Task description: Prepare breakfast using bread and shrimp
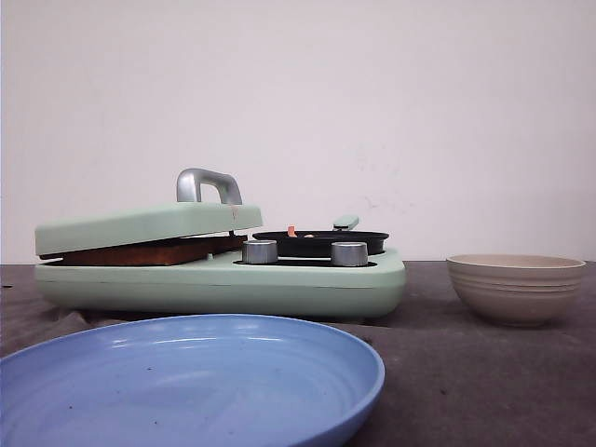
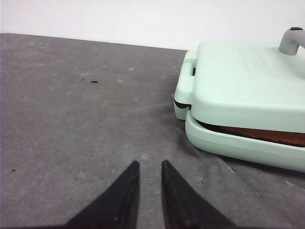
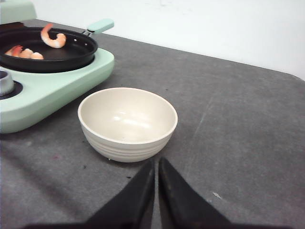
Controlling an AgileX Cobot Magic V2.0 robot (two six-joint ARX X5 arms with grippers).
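One grey worktop (image 1: 484, 372) carries everything. The largest thing on it is a single mint-green breakfast cooker (image 1: 223, 279), set toward the left and middle. Its hinged lid (image 1: 140, 225) with one silver handle (image 1: 207, 184) rests slightly tilted over the left half, and a brown-crusted edge of the bread (image 1: 149, 251) shows in the gap under it — how many slices lie there cannot be told. From the left wrist view the same crust shows as a dark reddish strip (image 2: 267, 135) between lid and base.

Nearest the front camera lies one blue plate (image 1: 186, 382), at the left. At the right stands one beige bowl (image 1: 515, 287), just beside the cooker's right end but apart from it.

On the cooker's right half sits one black pan (image 1: 321, 243) with a mint-green handle (image 1: 345, 222) pointing to the far side. Two silver knobs (image 1: 260, 251) stand in front of it (the second (image 1: 349, 253) is to the right).

In the pan lies the shrimp (image 3: 52, 38) — one curled piece at the far rim, plus a cluster (image 3: 24, 52) at its left, perhaps two or three.

The left pincer (image 2: 148, 164) hovers over bare worktop near the cooker's left end, fingers slightly parted, gripping nothing. The right pincer (image 3: 156, 162) hangs beside the bowl, tips nearly touching, also gripping nothing.
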